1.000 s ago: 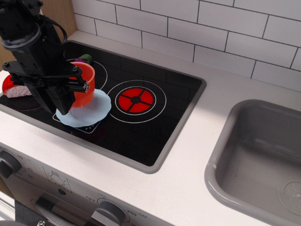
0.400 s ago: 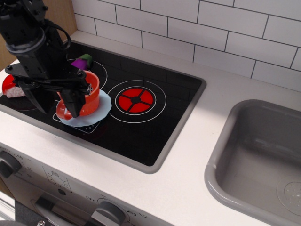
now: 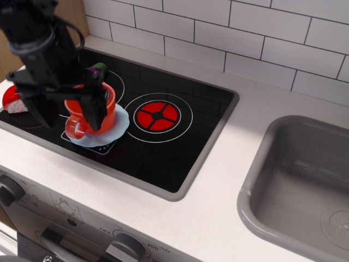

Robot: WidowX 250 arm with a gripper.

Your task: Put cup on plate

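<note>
Cup (image 3: 87, 113): sits on the plate (image 3: 117, 124), at the left of the frame, handle toward the lower left.
Plate: lies on the stove top (image 3: 180, 131), left of the round burner ring (image 3: 157, 115).
Gripper (image 3: 62, 106): at the left of the frame, one finger (image 3: 97, 106) in front of the cup, the other to the cup's left.
Eggplant (image 3: 98, 70): just behind the cup, toward the upper left.
Sushi piece (image 3: 13, 101): at the far left edge, left of the cup.
Sink (image 3: 297, 180): at the right of the frame, well apart from the stove top.
Tile wall (image 3: 245, 33): along the top, behind the counter.
Knobs (image 3: 10, 190): at the lower left, below the stove top.
</note>
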